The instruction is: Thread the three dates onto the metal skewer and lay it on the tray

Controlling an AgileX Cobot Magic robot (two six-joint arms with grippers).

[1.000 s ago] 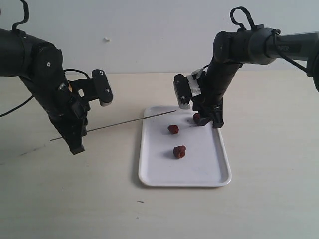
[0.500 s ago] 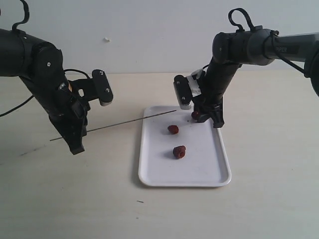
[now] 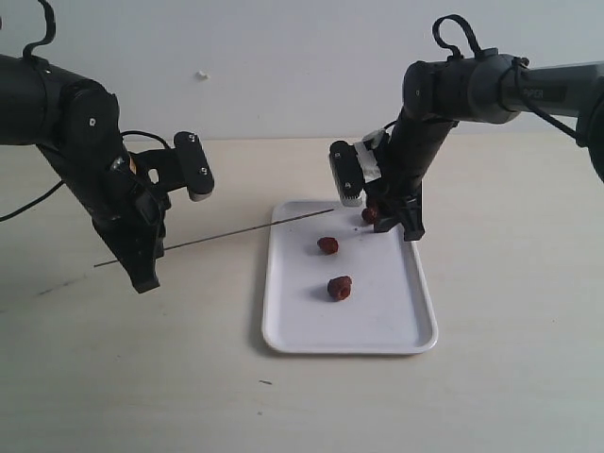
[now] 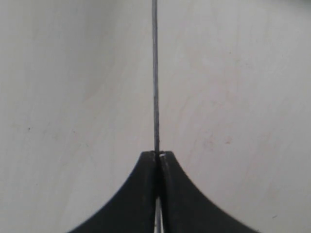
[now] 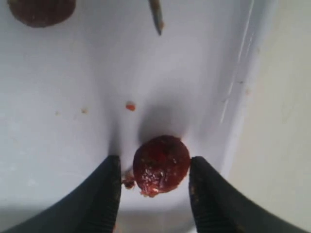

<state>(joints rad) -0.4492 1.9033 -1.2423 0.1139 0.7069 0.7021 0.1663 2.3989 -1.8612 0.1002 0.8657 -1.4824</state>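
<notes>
The white tray lies in the middle of the table. Three dates rest on it. The third date sits between the fingers of my right gripper at the tray's far end, still resting on the tray. In the right wrist view this date lies in the gap in the gripper and casts a shadow on the tray. My left gripper is shut on the metal skewer, whose tip points at the third date. The skewer leaves the shut gripper.
The skewer's tip and another date show in the right wrist view. Small red crumbs lie on the tray. A tiny dark speck lies on the wooden table near the front.
My right gripper has closed a little around the date, which still rests on the tray. The left arm and skewer have not moved.
</notes>
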